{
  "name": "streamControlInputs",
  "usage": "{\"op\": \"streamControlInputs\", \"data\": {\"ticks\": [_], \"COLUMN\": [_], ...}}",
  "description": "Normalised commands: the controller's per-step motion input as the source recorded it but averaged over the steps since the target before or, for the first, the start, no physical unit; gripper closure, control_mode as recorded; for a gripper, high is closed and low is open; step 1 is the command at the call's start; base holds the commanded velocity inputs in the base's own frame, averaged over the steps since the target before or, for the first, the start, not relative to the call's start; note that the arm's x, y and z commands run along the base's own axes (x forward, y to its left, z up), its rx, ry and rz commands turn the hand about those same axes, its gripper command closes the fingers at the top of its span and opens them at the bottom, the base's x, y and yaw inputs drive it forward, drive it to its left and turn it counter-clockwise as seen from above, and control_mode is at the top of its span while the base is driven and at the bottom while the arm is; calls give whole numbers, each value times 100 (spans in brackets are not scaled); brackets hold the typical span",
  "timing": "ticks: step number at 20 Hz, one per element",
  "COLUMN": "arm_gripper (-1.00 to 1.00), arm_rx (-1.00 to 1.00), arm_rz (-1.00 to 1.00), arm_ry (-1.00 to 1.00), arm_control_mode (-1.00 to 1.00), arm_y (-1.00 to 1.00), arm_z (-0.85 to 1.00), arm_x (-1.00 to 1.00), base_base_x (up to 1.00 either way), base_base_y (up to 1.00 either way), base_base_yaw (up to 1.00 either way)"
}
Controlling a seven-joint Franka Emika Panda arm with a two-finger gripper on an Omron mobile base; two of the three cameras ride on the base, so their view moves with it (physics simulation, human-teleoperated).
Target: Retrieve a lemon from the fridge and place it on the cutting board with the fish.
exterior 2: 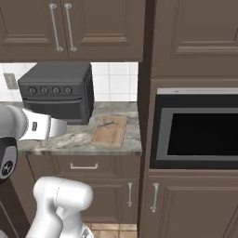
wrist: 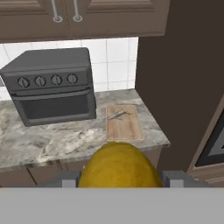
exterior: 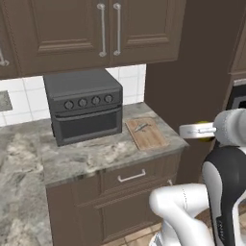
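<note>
The yellow lemon (wrist: 119,168) sits between my gripper's (wrist: 119,183) two fingertips, which are shut on it, in the air in front of the counter. In the left base view a sliver of the lemon (exterior: 205,124) peeks from behind the white hand, right of the counter's corner. The wooden cutting board (wrist: 126,129) lies at the counter's right end, ahead of and below the gripper, with the small grey fish (wrist: 118,115) on its far half. The left and right base views show the board (exterior: 150,138) (exterior 2: 109,134) and the fish (exterior: 141,127) (exterior 2: 108,123) too. The fridge is out of view.
A dark grey toaster oven (exterior: 84,105) (exterior 2: 58,93) stands left of the board against the tiled wall. A tall brown cabinet panel (exterior: 192,72) bounds the counter on the right, with a black built-in microwave (exterior 2: 200,130) beyond it. Upper cabinets (wrist: 65,13) hang overhead.
</note>
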Motion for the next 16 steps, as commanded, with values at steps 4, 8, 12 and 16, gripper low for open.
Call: {"op": "streamControlInputs", "data": {"ticks": [4, 8, 12, 16], "arm_gripper": [100, 100, 100, 100], "arm_rx": [0, 0, 0, 0], "arm_rz": [0, 0, 0, 0], "arm_ry": [0, 0, 0, 0], "arm_control_mode": [100, 100, 100, 100], "arm_y": [0, 0, 0, 0], "arm_z": [0, 0, 0, 0], "arm_x": [0, 0, 0, 0], "base_base_x": [17, 34, 72, 70], "base_base_y": [0, 0, 0, 0], "base_base_yaw": [-4, -4, -3, -1]}}
